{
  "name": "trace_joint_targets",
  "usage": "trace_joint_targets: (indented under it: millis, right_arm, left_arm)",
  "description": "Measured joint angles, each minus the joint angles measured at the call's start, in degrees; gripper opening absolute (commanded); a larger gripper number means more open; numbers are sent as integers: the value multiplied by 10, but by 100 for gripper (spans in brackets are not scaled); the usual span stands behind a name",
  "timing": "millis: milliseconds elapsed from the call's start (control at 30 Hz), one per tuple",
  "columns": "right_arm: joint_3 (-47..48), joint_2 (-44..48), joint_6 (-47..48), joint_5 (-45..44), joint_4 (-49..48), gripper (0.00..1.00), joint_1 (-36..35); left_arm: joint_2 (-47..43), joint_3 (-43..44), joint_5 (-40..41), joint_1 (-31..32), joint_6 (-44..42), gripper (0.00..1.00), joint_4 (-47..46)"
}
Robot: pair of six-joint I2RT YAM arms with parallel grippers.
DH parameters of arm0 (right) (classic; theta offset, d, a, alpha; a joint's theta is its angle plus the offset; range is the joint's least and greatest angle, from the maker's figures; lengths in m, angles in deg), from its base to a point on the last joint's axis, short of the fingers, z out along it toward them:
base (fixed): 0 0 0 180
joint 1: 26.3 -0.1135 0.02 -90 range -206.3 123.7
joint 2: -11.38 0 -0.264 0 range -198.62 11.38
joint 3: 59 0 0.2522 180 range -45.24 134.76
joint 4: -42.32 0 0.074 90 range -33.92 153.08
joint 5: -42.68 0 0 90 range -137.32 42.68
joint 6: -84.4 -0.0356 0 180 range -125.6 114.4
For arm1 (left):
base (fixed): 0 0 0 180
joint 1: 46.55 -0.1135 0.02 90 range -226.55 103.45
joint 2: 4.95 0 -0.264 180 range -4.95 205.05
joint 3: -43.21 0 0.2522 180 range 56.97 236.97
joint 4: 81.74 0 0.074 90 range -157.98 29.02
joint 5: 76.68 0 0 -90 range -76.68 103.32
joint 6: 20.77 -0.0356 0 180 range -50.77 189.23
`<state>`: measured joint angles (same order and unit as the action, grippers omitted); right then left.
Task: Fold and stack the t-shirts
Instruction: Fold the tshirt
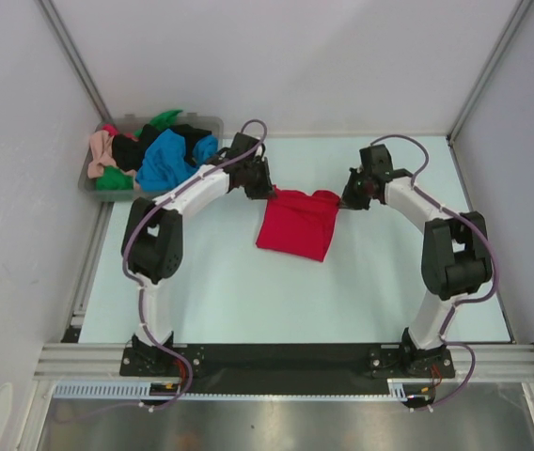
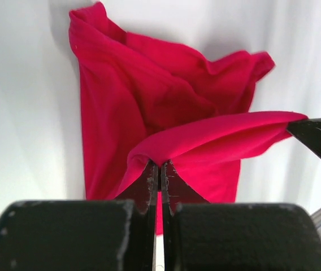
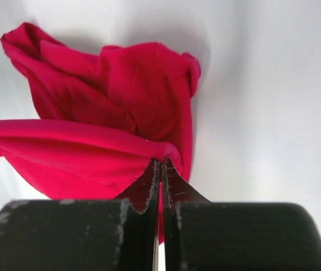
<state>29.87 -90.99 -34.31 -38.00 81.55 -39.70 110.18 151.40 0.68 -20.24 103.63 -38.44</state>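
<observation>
two arms hold a red shirt (image 1: 295, 224) by its far edge over a pale table (image 1: 248, 301). the left gripper (image 2: 159, 167) is pinched tight on one corner of the cloth, its jaws showing only a hairline gap with a red fold caught at the tips. the right gripper (image 3: 159, 164) is clamped the same way on the opposite corner. the held edge runs as a raised band between the two grippers, and in the left wrist view the right gripper's dark tip shows at the band's other end. the rest of the shirt lies below and beyond both pairs of jaws, bunched in soft folds on the table. in the top view it reaches from the grippers toward the arm bases. on the outer side of the left gripper, close by its arm, a bin (image 1: 212, 123) holds a loose heap: a blue shirt (image 1: 168, 158), a black shirt (image 1: 188, 137), a green shirt (image 1: 165, 119) and a peach-pink shirt (image 1: 101, 148), all well apart from the right gripper.
</observation>
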Motion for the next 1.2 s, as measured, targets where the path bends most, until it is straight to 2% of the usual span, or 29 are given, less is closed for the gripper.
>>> trace_joint_targets:
  millis: [67, 100, 133, 167, 200, 233, 267, 300, 333, 400, 433, 567, 600, 733, 867, 967, 1000, 1067, 1100, 1200]
  right_arm:
    - [15, -16, 3, 0, 2, 2, 4]
    - [26, -25, 5, 1, 2, 11, 7]
    - [38, -35, 8, 2, 0, 21, 9]
    - [46, -42, 11, 3, -1, 27, 10]
    - [59, -53, 18, 6, 1, 34, 13]
    - [73, -64, 23, 8, 2, 56, 16]
    - [87, -74, 26, 12, 2, 63, 19]
    - [100, -81, 35, 16, 7, 68, 21]
    - [113, -86, 43, 20, 12, 80, 23]
    - [136, -87, 56, 26, 25, 90, 26]
    - [146, -83, 57, 31, 31, 99, 27]
    - [129, -35, 58, 46, 35, 100, 18]
    - [114, -14, 53, 47, 33, 100, 10]
    - [46, 64, 16, 49, 9, 100, -62]
    - [13, 65, -18, 52, -47, 100, -134]
    - [12, 21, -33, 64, -94, 85, -133]
    - [15, 0, -37, 70, -109, 73, -125]
    - [29, -48, -40, 89, -132, 59, -106]
    - [39, -76, -45, 101, -144, 49, -95]
    - [51, -130, -52, 130, -174, 41, -71]
  left_arm:
    - [22, 16, -1, -2, 0, 0, -1]
    - [33, 25, -1, -3, -1, 0, -2]
    - [44, 36, -1, -5, -2, 5, -2]
    - [52, 44, -1, -6, -4, 14, -3]
    - [61, 56, 0, -8, -7, 29, -2]
    - [69, 68, 2, -10, -13, 64, 1]
    - [75, 78, 3, -13, -19, 72, 3]
    - [80, 92, 5, -16, -22, 75, 11]
    - [85, 117, 10, -19, -30, 77, 24]
    - [82, 138, 16, -24, -43, 78, 33]
    - [73, 143, 18, -25, -51, 78, 32]
    - [-18, 100, 22, -24, -72, 82, 38]
    - [-55, 72, 25, -20, -75, 90, 36]
    - [-250, -101, 37, 0, -70, 96, -1]
    - [-412, -268, 35, 5, -48, 92, -37]
    - [-459, -361, 21, 5, -25, 84, -102]
    - [-463, -391, 17, 9, -16, 79, -129]
    - [-462, -447, 13, 20, 0, 74, -192]
    - [-457, -475, 11, 29, 8, 65, -224]
    - [-428, -533, 9, 57, 33, 51, -317]
